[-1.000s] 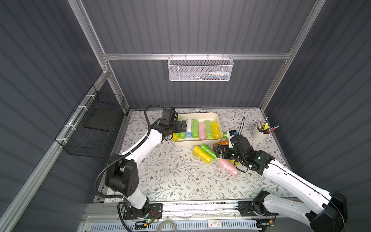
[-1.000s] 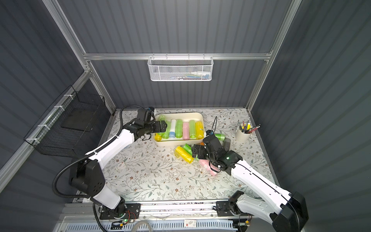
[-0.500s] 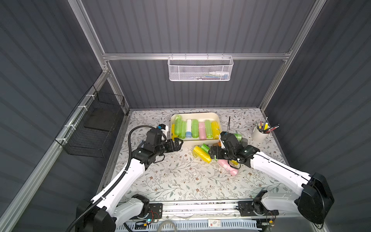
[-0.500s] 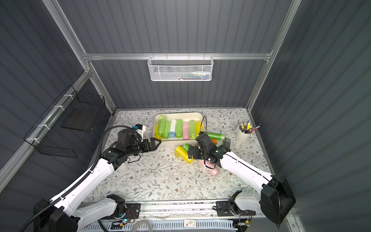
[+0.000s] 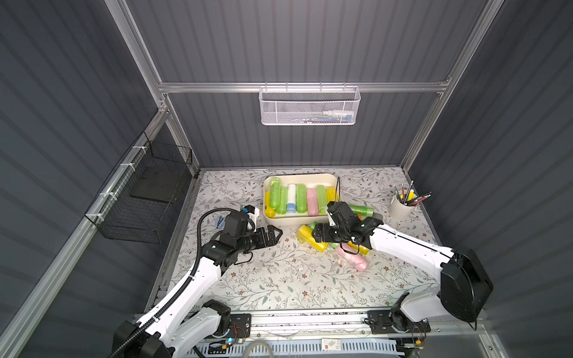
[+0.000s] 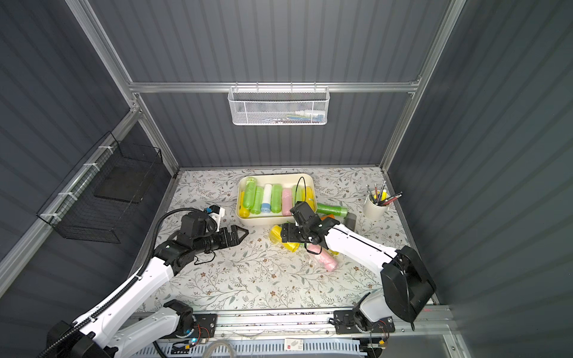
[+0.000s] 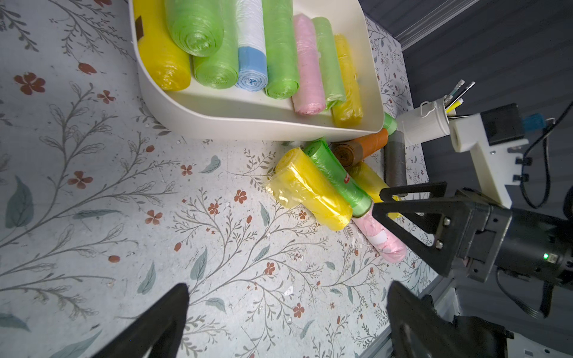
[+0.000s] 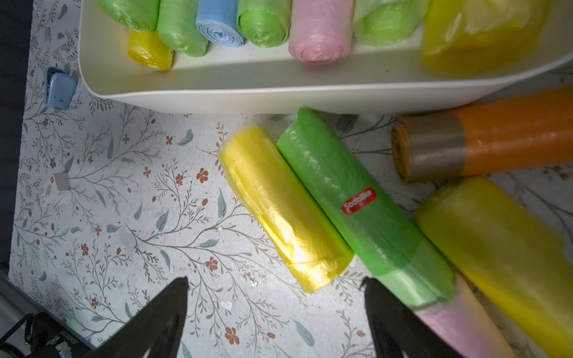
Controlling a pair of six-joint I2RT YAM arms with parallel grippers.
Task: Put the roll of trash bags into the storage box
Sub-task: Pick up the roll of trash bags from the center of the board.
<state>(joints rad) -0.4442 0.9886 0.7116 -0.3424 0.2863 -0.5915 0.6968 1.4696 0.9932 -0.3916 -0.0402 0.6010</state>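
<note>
Broadly, one flowered bench (image 5: 279, 279) carries everything. Two baskets hang on the walls: a black wire basket (image 5: 145, 198) on the left arm's side and a white mesh basket (image 5: 307, 108) on the back wall.

One cream storage box (image 5: 291, 220) sits toward the back of the bench. Eight rolls lie in it side by side, their lengths running front to back: four green, two yellow, one pink and one white with a blue band. One of the green ones rides on top at the end nearest the left arm.

There are two hands. The left hand (image 5: 276, 233) hangs over bare bench in front of the box, fingers wide apart and empty. The right hand (image 5: 315, 233) is low over the loose pile, fingers apart and clamped on nothing.

Seven rolls lie outside the box: two yellow, two green, one pink, one orange and one grey. The yellow roll (image 8: 279, 210) nearest the right hand lies flat on the bench just in front of the box. Its long axis is diagonal, with one end pointing at the box's front wall and the other lying between the right hand's spread fingers. A green roll (image 8: 356, 217) with a red label lies parallel against it.

One white cup (image 5: 401, 209) of pens stands apart on the right arm's side. One small blue object (image 8: 60, 90) lies by the box's corner.
</note>
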